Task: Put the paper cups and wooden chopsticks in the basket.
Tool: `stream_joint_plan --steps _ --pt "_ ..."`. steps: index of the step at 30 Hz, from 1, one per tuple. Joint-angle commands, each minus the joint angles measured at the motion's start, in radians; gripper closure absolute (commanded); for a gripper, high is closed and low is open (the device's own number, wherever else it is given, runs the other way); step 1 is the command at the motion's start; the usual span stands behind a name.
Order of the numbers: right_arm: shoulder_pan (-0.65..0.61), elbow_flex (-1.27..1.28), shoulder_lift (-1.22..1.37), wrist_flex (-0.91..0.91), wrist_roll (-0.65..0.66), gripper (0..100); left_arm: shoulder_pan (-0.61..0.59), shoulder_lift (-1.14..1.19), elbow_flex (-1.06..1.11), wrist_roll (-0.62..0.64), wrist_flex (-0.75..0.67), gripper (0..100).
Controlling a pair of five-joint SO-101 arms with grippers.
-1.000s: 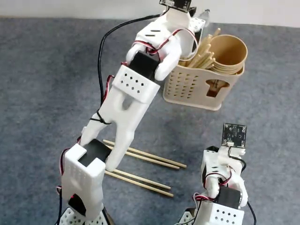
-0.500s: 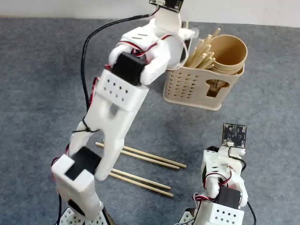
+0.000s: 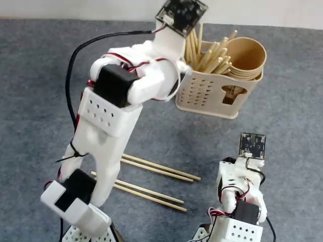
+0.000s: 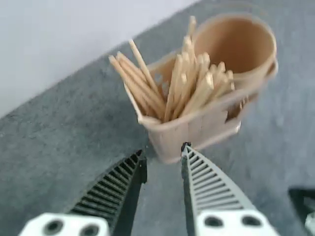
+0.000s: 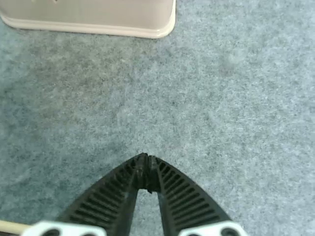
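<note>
The left gripper is being held just beside the basket, at the end where a bundle of wooden chopsticks is standing. Its fingers are standing apart with nothing between them. The paper cups are sitting nested in the basket's other end.

Four loose chopsticks are lying in two pairs on the desk, well apart from the basket, on the side toward the arm bases. Their long axes are running roughly parallel to the basket's long front wall, slightly slanted, and one end of each pair is being covered by the left arm.

The right gripper is being held low over the desk between the basket and the arm bases, its fingers pressed together on nothing.

The loose chopsticks are judged to be lying away from the basket relative to the left fingers. Their free ends are judged to be nearer the right gripper. A grasp across their length is being called for.
</note>
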Motion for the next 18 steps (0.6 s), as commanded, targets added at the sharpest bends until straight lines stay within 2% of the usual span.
stream_joint_plan --steps 1,5,7,12,18 --pt "0.01 0.119 -0.013 -0.021 -0.002 99.3 0.024 -0.091 -0.008 -0.12 0.098 87" --pt "0.01 0.119 -0.013 -0.021 -0.002 99.3 0.056 -0.143 0.005 -0.127 0.172 87" --pt "0.01 0.119 -0.013 -0.021 -0.002 99.3 0.058 -0.176 0.087 -0.13 0.175 87" --pt "0.01 0.119 -0.013 -0.021 -0.002 99.3 0.065 -0.288 0.366 -0.247 0.17 87" --pt "0.01 0.119 -0.013 -0.021 -0.002 99.3 0.065 -0.504 0.799 -0.339 0.009 87"
